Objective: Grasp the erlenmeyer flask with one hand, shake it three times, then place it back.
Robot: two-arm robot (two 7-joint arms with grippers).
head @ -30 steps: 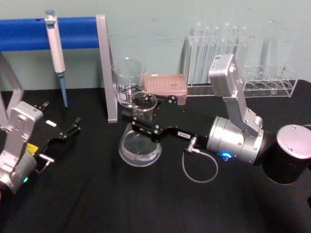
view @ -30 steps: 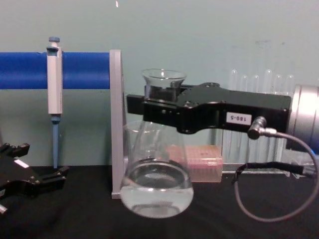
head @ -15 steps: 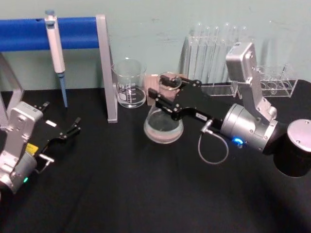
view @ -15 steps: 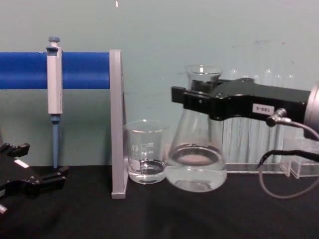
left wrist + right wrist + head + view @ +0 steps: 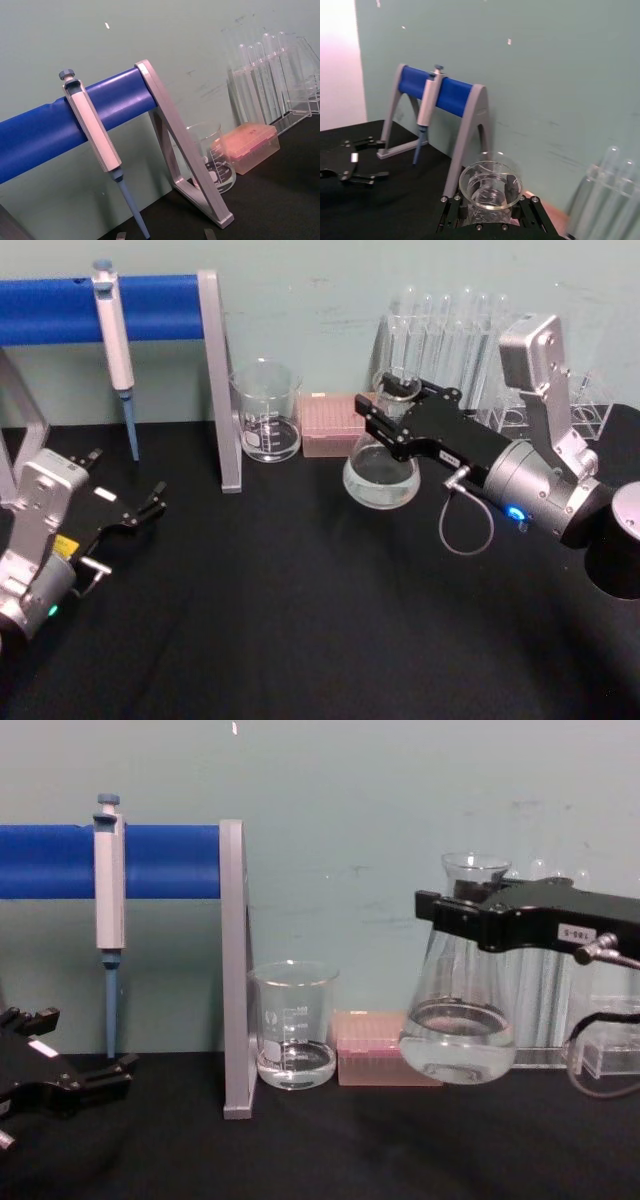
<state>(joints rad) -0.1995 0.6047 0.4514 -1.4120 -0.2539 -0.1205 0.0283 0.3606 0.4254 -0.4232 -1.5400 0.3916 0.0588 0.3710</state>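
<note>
The erlenmeyer flask [image 5: 457, 1020] has swung rightward past the beaker [image 5: 294, 1025], neck clenched in the right gripper [image 5: 440, 912].

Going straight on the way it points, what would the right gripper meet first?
Beyond the erlenmeyer flask it grips, the right gripper would probably meet the pipette stand's grey end frame; depth is unclear.

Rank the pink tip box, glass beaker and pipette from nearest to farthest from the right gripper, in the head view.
1. Pink tip box, just left of the right gripper holding the erlenmeyer flask.
2. Glass beaker, farther left.
3. Pipette, far left, hanging on the blue bar.
</note>
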